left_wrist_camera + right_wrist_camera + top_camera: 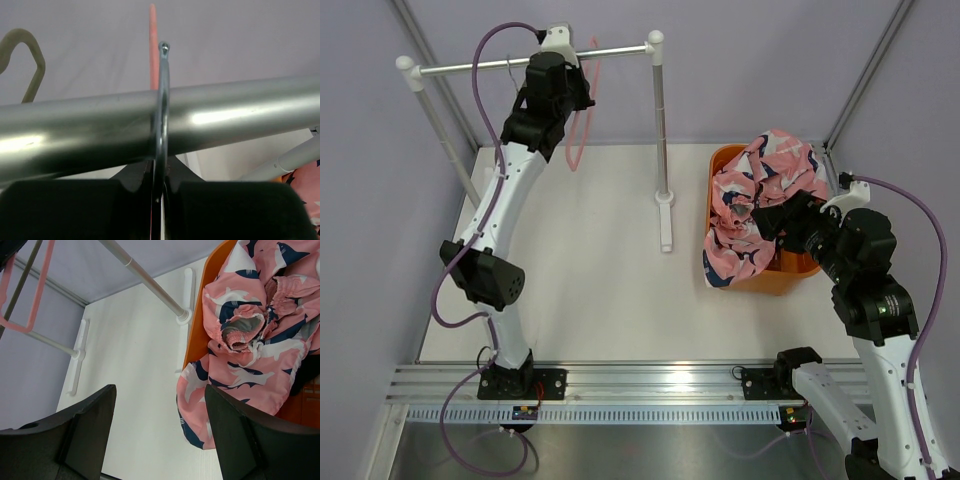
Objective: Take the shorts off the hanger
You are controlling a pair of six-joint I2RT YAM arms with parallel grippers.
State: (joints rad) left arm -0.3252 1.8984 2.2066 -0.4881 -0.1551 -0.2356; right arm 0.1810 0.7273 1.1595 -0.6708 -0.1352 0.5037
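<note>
The left arm is reaching up to the silver rail [470,67] of the clothes rack at the back of the white table [600,270]; its left gripper [568,92] is sitting right at the rail, and in the left wrist view the black fingers [65,210] are pressing together on the metal hook [163,100] of the pink hanger [582,130], which is looping over the top of the rail; the jaws are standing narrow, clamped on that wire with no gap showing; the hanger's pink frame is dangling bare below the rail, just beside the left arm's wrist; the shorts [765,190], pink with a navy and white fish-like print, are lying crumpled in the orange basket [790,280] on the right side of the table, one fold spilling over the basket's near left rim and touching the tabletop; the elastic waistband is showing bunched at the top of the heap in the right wrist view; the right gripper [782,215] is hovering over the basket's near side, high above the fabric; its jaws are standing wide apart and holding nothing, with bare table and the edge of the shorts showing between the fingers [95,420]; the rack's right upright [660,130] is standing between the hanger and the basket.
</note>
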